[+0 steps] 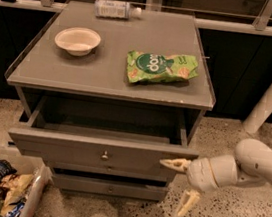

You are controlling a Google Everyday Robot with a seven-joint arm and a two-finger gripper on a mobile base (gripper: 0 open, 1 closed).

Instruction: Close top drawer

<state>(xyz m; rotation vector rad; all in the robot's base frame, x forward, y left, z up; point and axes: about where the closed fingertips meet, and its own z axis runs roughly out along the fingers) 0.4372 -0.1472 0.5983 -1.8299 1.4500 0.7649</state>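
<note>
Camera view shows the drawer (65, 147) sticking partway out of the grey cabinet (105, 78), with a strip of dark interior visible behind its front panel. The gripper (171, 187) sits low on the right, at the front's right end. Its fingers are spread wide: the upper one (175, 163) points left and touches, or all but touches, the panel's right edge, and the lower one (186, 203) hangs down toward the floor.

The drawer looks like a stiff wooden box, wide and deep, with nothing seen inside it, so it is probably moderately light and should slide instead of flexing. The painted front is flat, hard and not fragile, so closing it needs no grasp, only a push. The small round knob (104, 154) at the centre is the best place to push, since force there would run straight along the slides. Pressing at the right end, where the finger is now, could skew so wide a drawer and jam it. A smooth finger could also slip off the edge. The push should land on this panel and not on the narrower front (80, 183) below.
</note>
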